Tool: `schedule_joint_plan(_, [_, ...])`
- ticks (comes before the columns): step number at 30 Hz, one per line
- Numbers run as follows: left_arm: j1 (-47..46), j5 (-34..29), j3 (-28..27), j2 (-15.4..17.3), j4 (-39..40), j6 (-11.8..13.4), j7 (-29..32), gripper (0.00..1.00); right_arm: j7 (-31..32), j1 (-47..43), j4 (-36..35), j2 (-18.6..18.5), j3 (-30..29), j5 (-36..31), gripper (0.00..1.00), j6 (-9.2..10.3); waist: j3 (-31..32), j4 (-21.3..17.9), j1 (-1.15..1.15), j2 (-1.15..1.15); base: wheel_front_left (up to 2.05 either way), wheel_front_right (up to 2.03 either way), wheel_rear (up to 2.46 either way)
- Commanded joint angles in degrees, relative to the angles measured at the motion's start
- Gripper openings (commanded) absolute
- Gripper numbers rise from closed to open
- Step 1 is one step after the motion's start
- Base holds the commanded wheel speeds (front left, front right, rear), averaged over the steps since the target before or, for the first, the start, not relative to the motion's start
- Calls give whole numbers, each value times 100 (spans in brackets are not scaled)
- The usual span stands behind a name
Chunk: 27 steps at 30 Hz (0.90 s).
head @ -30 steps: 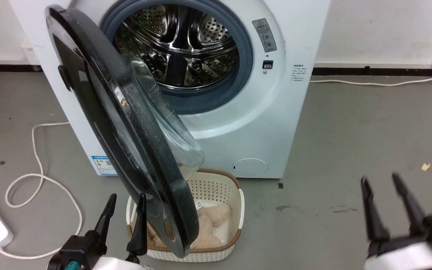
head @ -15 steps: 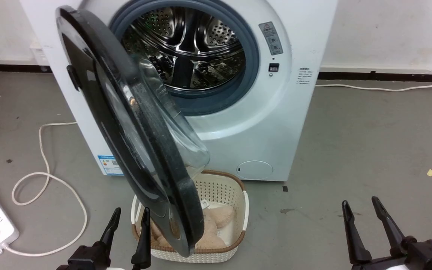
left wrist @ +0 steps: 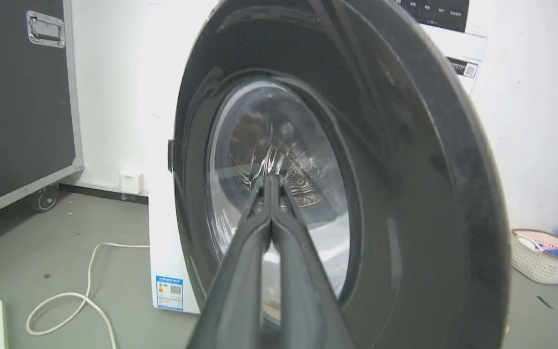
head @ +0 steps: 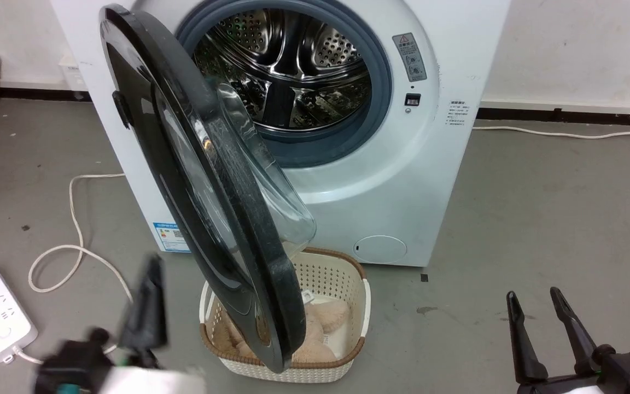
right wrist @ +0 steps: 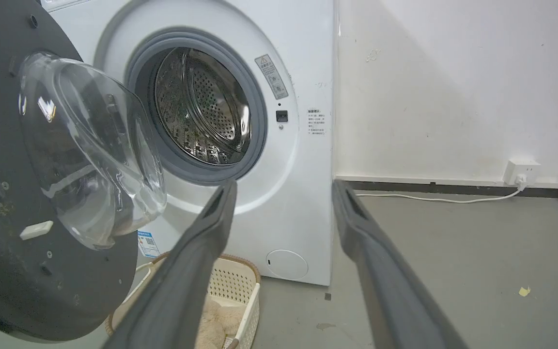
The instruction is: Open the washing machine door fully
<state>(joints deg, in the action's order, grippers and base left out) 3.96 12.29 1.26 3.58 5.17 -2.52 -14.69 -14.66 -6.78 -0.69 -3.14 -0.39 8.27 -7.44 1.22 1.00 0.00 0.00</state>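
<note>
We've drawn our left gripper away from the door, tips pressed together; right gripper spread; door half-open, unfinished.

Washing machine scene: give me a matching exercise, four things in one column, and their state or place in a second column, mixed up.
Column one:
1. washing machine door
2. left gripper
3. right gripper
4. basket

Column two:
A. fingers spread apart
B. standing open
C. beneath the door's lower edge
D. fingers pressed together

Pairs: 1-B, 2-D, 3-A, 4-C
</note>
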Motion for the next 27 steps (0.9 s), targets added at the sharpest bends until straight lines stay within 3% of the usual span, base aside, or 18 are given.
schedule_joint_plan(1, [-190,83,-145,-23,353,41,-30,0,-30,49,11,25,6,71,100,-5,-6,8,0,0,0,0,0])
schedule_joint_plan(8, [-805,245,-181,-54,1615,79,-30,0,-31,45,41,25,-34,101,100,-5,32,19,0,0,0,0,0])
schedule_joint_plan(15, [-1109,255,792,-63,2229,110,620,0,-32,79,77,26,14,186,100,-5,45,-70,0,0,0,0,0])
schedule_joint_plan(16, [-1109,255,792,-63,2229,110,620,0,-32,79,77,26,14,186,100,-5,45,-70,0,0,0,0,0])
schedule_joint_plan(18, [-1001,380,1512,-66,2130,62,966,0,-33,83,134,26,-2,266,100,-5,21,-109,0,0,0,0,0])
schedule_joint_plan(22, [-827,448,2162,-68,1739,80,1127,0,-33,98,169,26,23,313,100,-5,-14,-146,0,0,0,0,0])
schedule_joint_plan(27, [-549,614,2878,-69,673,370,1111,0,-33,140,193,26,73,330,100,-5,-93,-232,0,0,0,0,0])
